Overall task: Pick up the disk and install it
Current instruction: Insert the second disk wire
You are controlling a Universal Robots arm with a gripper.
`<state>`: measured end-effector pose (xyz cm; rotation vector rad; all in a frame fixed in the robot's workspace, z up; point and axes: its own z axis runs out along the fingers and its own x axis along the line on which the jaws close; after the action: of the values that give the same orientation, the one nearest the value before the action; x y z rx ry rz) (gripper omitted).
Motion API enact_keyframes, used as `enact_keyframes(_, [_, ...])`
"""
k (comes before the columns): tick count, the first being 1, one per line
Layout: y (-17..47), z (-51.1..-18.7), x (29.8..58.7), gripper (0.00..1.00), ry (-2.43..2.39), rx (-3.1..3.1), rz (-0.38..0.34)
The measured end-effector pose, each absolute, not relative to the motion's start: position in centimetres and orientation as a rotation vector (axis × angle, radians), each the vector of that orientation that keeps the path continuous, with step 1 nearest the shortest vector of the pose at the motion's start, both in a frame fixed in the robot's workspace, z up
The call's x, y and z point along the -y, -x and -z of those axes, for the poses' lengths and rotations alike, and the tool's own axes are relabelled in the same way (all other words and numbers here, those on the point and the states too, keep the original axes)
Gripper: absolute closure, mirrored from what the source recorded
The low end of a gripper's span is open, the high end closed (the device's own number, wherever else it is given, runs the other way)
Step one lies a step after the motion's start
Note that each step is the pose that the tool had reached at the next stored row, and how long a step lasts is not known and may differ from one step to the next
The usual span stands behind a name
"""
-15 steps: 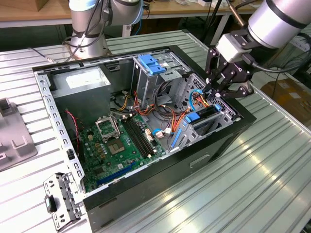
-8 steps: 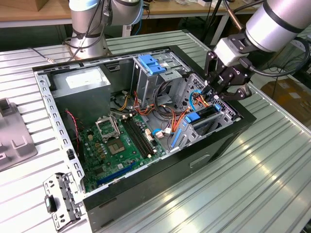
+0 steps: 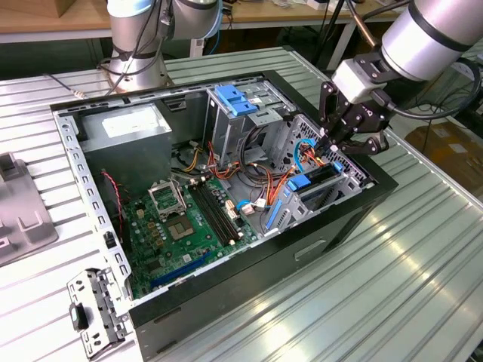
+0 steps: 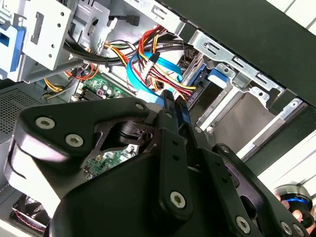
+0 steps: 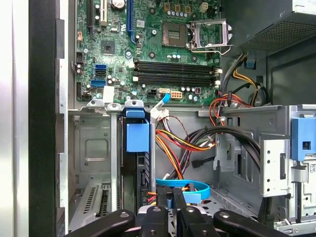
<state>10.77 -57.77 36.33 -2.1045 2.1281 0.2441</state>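
The disk [image 3: 315, 181] stands on edge in a slot of the metal drive cage [image 3: 343, 177] at the exterior view's right side of the open computer case. Its blue side rail [image 5: 138, 137] caps a dark body in the first wrist view. My gripper [image 3: 330, 145] hangs just above the cage, a little to one side of the disk and not touching it. The black fingers [image 5: 166, 197] are nearly shut, most likely with something thin between them, and they show from behind in the second wrist view as the gripper [image 4: 173, 103].
A blue flat cable [image 5: 190, 187] and bundled coloured wires [image 5: 173, 143] lie right by the fingertips. The case also holds the green motherboard [image 3: 189, 226], a grey power-supply box [image 3: 124, 124] and a cage with a blue latch [image 3: 235, 99]. A loose metal bracket [image 3: 94, 313] lies on the ribbed table.
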Motion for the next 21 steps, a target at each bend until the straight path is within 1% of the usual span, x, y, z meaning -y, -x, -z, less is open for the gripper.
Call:
enact_keyframes(15, [-9.4, -35.7, 58.4, 0.84, 2.101, -2.124, -0.252])
enact_keyframes(16, [-9.4, -35.6, 58.6, 0.84, 2.099, -2.119, -0.257])
enact_keyframes(18, [-9.4, -35.6, 58.9, 0.84, 2.078, -2.095, -0.298])
enact_keyframes(21, [-9.4, -35.5, 59.1, 0.84, 2.074, -2.092, -0.304])
